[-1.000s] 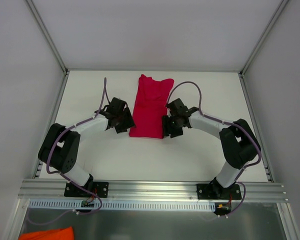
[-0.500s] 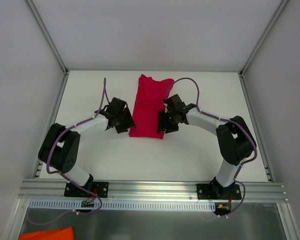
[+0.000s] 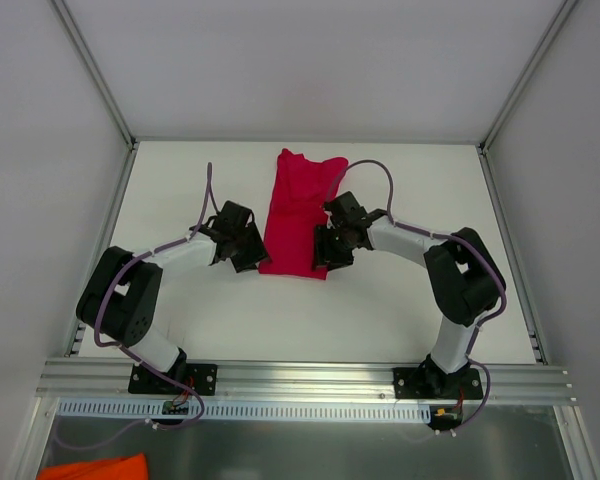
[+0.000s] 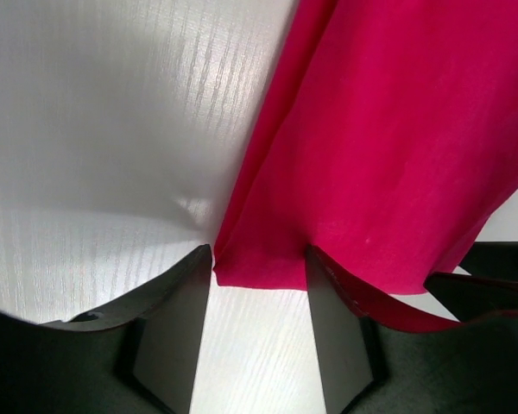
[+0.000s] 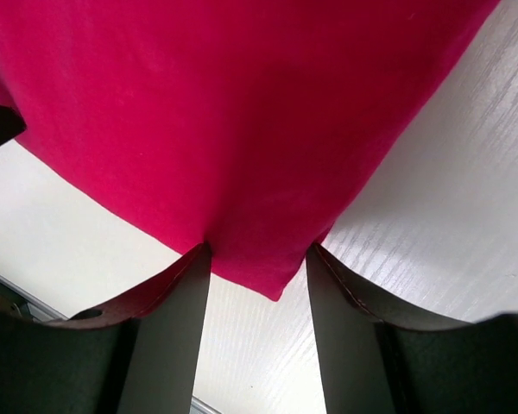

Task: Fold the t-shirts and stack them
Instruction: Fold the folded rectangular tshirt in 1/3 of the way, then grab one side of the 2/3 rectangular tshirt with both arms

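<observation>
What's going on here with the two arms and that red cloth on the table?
Two robot arms are folding a red t-shirt that lies on the white table, already doubled into a long narrow strip. Each arm is at one near corner of it. The left gripper straddles the left corner and the right gripper the right one, both with jaws open, so nothing is pinched yet. They probably mean to grab those corners next.

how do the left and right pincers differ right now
The left pincer straddles the near-left corner of the t-shirt; the right pincer straddles its near-right corner. From above, the left pincer lies mostly off the cloth, while the right pincer overlaps its edge. Both stand open over the hem.
</observation>
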Robot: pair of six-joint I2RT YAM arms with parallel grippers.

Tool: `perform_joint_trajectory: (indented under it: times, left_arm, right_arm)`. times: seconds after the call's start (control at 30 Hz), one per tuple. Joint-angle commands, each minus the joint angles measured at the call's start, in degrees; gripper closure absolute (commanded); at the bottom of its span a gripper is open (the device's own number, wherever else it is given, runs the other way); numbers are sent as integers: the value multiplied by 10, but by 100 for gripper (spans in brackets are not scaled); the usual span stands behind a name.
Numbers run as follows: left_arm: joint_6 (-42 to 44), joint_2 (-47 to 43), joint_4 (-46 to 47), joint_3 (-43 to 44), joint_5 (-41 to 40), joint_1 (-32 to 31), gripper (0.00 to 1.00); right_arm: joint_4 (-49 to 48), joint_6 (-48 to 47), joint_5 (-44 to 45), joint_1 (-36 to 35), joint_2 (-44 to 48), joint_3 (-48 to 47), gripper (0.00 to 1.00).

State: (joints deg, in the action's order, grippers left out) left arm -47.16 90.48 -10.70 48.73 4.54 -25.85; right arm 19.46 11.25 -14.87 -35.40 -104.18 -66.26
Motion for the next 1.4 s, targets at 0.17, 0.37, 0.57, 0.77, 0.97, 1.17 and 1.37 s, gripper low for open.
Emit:
perform_joint_trajectory:
  times: [0.17,0.37,0.57,0.77,0.97,1.17,1.37]
  left_arm:
    - [-8,-6,22,-19,21,-1,65]
    - [-8,-18,20,-27,23,-2,100]
    - [-7,-48,6,-28,29,-5,100]
    - [-12,-85,-26,-31,21,-31,100]
    - [-22,-97,-24,-57,14,-45,100]
    - [-23,-83,-21,-58,14,-48,100]
    - [-27,-80,-22,-67,9,-53,100]
  right_arm:
    - [7,4,1,-4,20,8,58]
    - [29,-8,15,-3,39,17,79]
    - [80,-29,31,1,85,19,82]
    - [150,-40,40,2,151,10,93]
    - [177,-51,43,9,167,23,60]
    - [146,-20,39,8,137,46,52]
    - [61,28,0,7,101,87,52]
